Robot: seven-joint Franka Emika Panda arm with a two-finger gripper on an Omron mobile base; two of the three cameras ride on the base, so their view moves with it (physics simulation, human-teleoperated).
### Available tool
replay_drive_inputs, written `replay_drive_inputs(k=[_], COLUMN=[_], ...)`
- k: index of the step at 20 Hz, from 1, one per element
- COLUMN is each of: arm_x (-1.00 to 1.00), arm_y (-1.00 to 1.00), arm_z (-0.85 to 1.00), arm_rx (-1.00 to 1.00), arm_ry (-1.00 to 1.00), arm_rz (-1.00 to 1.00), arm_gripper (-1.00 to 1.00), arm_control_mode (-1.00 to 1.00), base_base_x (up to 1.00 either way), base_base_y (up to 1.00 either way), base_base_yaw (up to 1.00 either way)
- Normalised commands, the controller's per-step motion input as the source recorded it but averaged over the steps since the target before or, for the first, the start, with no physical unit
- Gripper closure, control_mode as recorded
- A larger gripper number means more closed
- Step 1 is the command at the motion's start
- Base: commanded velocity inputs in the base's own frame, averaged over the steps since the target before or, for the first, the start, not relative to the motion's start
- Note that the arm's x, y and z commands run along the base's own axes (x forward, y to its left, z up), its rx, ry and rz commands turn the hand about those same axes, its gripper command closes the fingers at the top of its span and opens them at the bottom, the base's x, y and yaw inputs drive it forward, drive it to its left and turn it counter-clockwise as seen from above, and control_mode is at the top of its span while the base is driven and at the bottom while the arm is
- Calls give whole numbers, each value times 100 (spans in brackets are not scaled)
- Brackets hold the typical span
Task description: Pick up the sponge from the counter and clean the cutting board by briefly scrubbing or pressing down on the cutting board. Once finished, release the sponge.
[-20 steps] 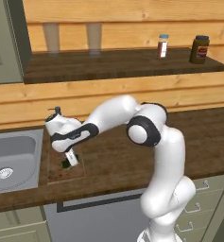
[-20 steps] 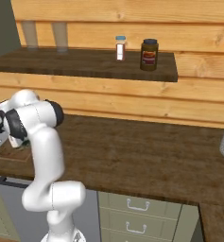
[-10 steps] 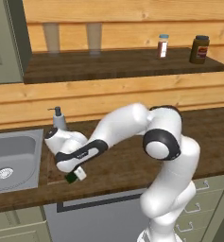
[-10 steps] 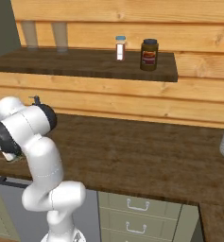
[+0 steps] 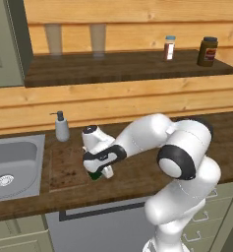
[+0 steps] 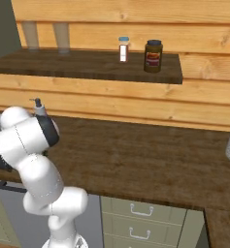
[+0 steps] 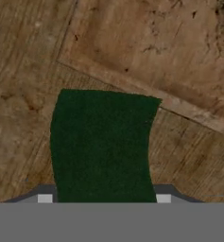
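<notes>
Gripper clamps the sponge; fingertips visible on either side of the sponge in the hand view. Sponge hangs just past the cutting board right edge, over the counter. Board corner visible; contact with the surface unclear. Sink borders the board's left.

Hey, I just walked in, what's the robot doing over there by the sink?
The white arm is bent low over the counter with its gripper holding the sponge between its fingers. The sponge's dark green top faces the hand camera, and it sits beside the corner of the stained cutting board, over the bare counter rather than on the board. A soap dispenser stands behind the board.
</notes>
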Motion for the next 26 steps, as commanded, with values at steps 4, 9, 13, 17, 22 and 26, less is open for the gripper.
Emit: replay_drive_inputs(k=[4, 9, 13, 17, 22, 26], arm_x=[78, 6, -23, -2, 44, 53], arm_y=[27, 61, 13, -6, -15, 15], arm_z=[0, 26, 42, 21, -17, -19], arm_rx=[0, 1, 9, 12, 13, 3], arm_ry=[1, -1, -6, -1, 4, 2], arm_rz=[6, 13, 16, 10, 1, 0], arm_gripper=[100, 100, 100, 100, 100, 100], arm_control_mode=[-100, -100, -100, -100, -100, -100], base_base_x=[0, 0, 0, 0, 0, 0], base_base_y=[0, 0, 0, 0, 0, 0], base_base_yaw=[0, 0, 0, 0, 0, 0])
